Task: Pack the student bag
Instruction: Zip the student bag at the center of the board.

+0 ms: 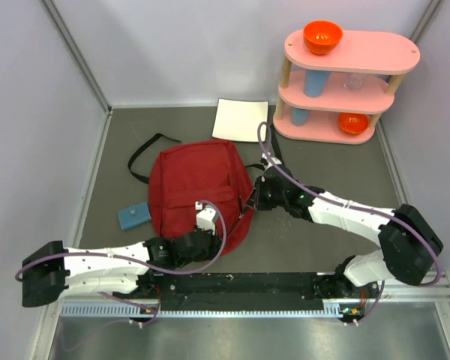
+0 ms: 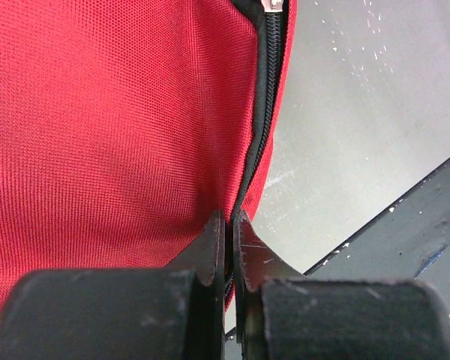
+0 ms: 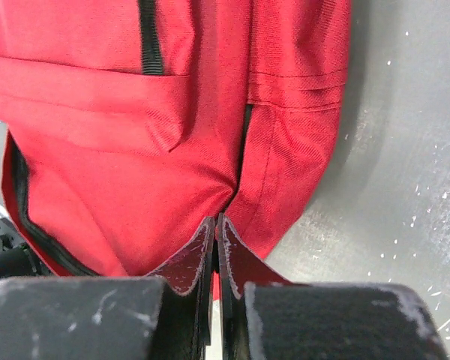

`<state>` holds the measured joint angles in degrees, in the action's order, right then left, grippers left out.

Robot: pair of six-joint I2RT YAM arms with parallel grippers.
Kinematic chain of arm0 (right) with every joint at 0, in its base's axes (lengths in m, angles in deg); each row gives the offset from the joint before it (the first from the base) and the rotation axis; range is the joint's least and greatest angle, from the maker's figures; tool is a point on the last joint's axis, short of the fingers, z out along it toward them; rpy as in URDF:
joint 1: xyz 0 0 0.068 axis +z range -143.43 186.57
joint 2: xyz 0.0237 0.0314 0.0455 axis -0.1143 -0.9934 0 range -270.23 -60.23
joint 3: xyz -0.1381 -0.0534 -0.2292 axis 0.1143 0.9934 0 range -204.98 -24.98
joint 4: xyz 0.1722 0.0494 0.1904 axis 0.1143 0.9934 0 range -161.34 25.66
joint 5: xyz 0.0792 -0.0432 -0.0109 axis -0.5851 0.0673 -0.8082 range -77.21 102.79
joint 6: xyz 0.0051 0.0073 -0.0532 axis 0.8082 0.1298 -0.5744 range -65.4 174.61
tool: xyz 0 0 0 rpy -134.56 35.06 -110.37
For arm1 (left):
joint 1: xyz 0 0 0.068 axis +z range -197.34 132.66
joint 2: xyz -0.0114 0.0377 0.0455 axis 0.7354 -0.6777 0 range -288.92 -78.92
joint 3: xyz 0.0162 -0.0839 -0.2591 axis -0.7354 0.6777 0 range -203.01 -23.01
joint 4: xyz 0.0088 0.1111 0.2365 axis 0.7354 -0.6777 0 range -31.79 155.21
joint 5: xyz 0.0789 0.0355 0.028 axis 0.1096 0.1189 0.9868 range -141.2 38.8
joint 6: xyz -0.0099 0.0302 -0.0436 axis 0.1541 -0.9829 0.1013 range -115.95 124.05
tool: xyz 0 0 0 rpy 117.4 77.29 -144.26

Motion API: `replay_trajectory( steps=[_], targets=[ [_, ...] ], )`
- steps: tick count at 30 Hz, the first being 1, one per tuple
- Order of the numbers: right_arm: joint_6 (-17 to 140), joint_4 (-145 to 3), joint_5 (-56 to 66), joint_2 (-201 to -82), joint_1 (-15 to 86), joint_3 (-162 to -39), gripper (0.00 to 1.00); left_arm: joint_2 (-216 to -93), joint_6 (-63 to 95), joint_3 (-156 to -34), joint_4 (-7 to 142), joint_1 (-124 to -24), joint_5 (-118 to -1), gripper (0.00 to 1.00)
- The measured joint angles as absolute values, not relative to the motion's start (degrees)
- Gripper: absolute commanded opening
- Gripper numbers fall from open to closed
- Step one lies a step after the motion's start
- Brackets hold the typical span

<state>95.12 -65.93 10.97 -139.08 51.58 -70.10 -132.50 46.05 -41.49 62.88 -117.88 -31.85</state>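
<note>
The student bag (image 1: 197, 184) is a dark red backpack lying flat in the middle of the table, black straps trailing to the far left. My left gripper (image 1: 212, 225) is at its near right edge. In the left wrist view the gripper (image 2: 230, 221) is shut on the bag's black zipper (image 2: 264, 97) seam, with red fabric (image 2: 105, 127) to the left. My right gripper (image 1: 249, 201) is at the bag's right edge. In the right wrist view it (image 3: 216, 223) is shut on a pinch of the bag's red fabric (image 3: 172, 165).
A white sheet (image 1: 240, 120) lies behind the bag. A small blue flat thing (image 1: 134, 216) lies left of it. A pink three-tier shelf (image 1: 375, 52) at the back right holds orange bowls (image 1: 322, 36), blue cups and a clear glass. A black rail (image 1: 240, 283) runs along the near edge.
</note>
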Motion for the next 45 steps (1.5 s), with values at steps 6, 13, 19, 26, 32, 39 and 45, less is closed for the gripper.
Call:
replay_trajectory(
  steps=[6, 13, 19, 26, 32, 39, 45],
  targets=[
    [94.05, -66.65, 9.13, -142.17, 50.90, -71.22, 0.02, -131.73, 46.84, -40.77, 63.10, -117.88, -31.76, 0.00],
    [96.43, -73.32, 3.19, -142.01, 50.55, -68.42, 0.37, -138.11, 46.11, -42.97, 63.87, -117.88, -31.67, 0.00],
    [100.73, -75.09, 2.09, -140.22, 50.55, -63.11, 0.39, -144.26, 45.72, -45.33, 65.75, -117.88, -32.46, 0.00],
    [103.20, -76.86, 2.18, -140.20, 50.51, -61.19, 0.41, -144.74, 45.55, -45.53, 66.36, -117.88, -32.79, 0.00],
    [102.77, -76.03, 3.71, -142.25, 50.51, -62.28, 0.41, -144.96, 45.41, -45.53, 66.51, -117.88, -32.92, 0.00],
    [100.43, -76.40, 2.73, -148.22, 50.51, -64.73, 0.33, -146.38, 44.45, -46.38, 66.56, -117.88, -33.18, 0.00],
    [97.46, -74.89, 2.64, -149.44, 51.21, -66.28, 0.26, -147.08, 44.37, -46.73, 66.58, -117.88, -33.33, 0.00]
  ],
)
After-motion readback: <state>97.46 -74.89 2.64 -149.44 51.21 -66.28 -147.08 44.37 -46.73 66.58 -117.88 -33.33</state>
